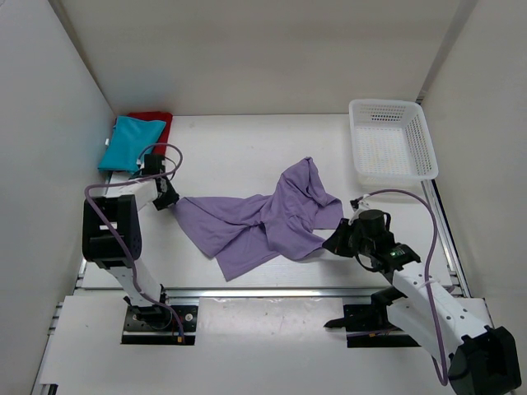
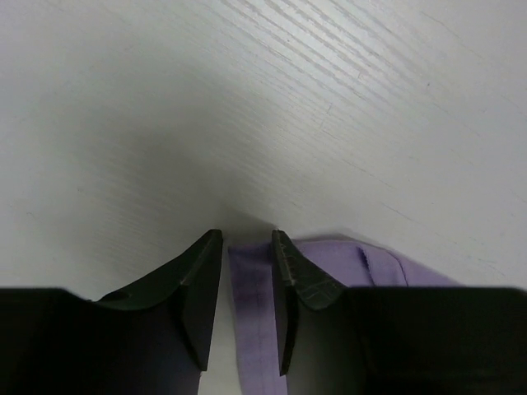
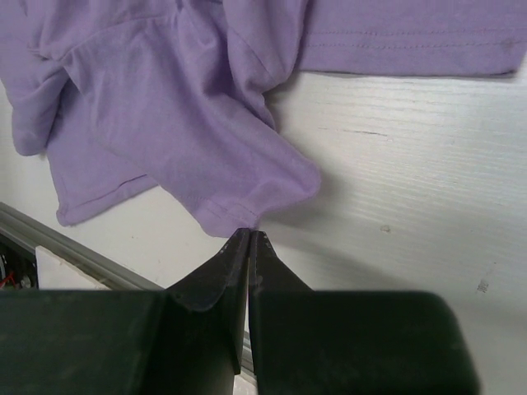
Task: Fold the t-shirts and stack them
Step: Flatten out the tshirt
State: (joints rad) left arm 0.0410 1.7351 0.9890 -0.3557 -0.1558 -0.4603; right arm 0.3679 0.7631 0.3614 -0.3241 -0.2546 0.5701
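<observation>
Lavender t-shirt (image 1: pixel 263 218) lies spread but rumpled on the white wood-grain table (image 1: pixel 239 148), twisted through its middle so that folds hide much of its shape and the neck cannot be made out. Plain white walls (image 1: pixel 247 49) close the table in on the far side and on both flanks, and a metal rail (image 1: pixel 272 290) runs along the table's edge just nearer than the shirt. At the shirt's left corner sits the left gripper (image 1: pixel 167 202); its wrist view shows the jaws apart with a strip of lavender hem lying between them and a sliver of table beside one finger, while the gripper's dark body blocks what lies below. At the shirt's right near edge sits the right gripper (image 3: pixel 249 234), jaws pressed together, its tips right at a rounded fold of cloth; whether any fabric is nipped cannot be told. Well off to the shirt's far left, in the corner, the folded teal t-shirt (image 1: pixel 130 144) covers most of the red t-shirt (image 1: pixel 152 122). Off to the shirt's far right stands a white mesh basket (image 1: pixel 391 104).
</observation>
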